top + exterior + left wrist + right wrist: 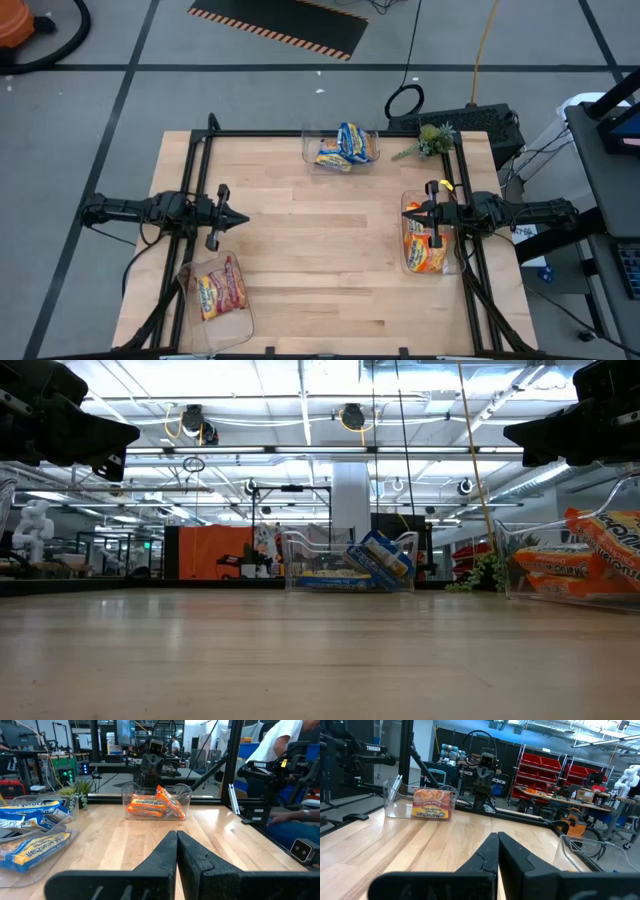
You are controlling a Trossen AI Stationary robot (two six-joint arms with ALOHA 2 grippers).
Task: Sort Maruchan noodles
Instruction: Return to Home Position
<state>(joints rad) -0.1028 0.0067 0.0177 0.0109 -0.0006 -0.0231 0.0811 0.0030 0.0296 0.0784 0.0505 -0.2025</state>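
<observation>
The Maruchan packets lie in three clear bins. Blue-and-yellow packets (345,146) fill the bin at the far edge, also seen in the left wrist view (30,827). Orange packets (424,245) sit in the bin at the right edge, with the orange packets (155,805) showing across the table from the left wrist. Red-and-yellow packets (220,289) rest in the near-left bin, also in the right wrist view (432,805). My left gripper (243,218) hovers shut above the table's left side. My right gripper (408,216) hovers shut over the orange bin's far end.
A small green plant (430,141) stands at the far right corner beside the frame rail. A black metal frame (200,150) borders the table. The wooden top (320,250) between the three bins is bare. People and equipment stand beyond the table.
</observation>
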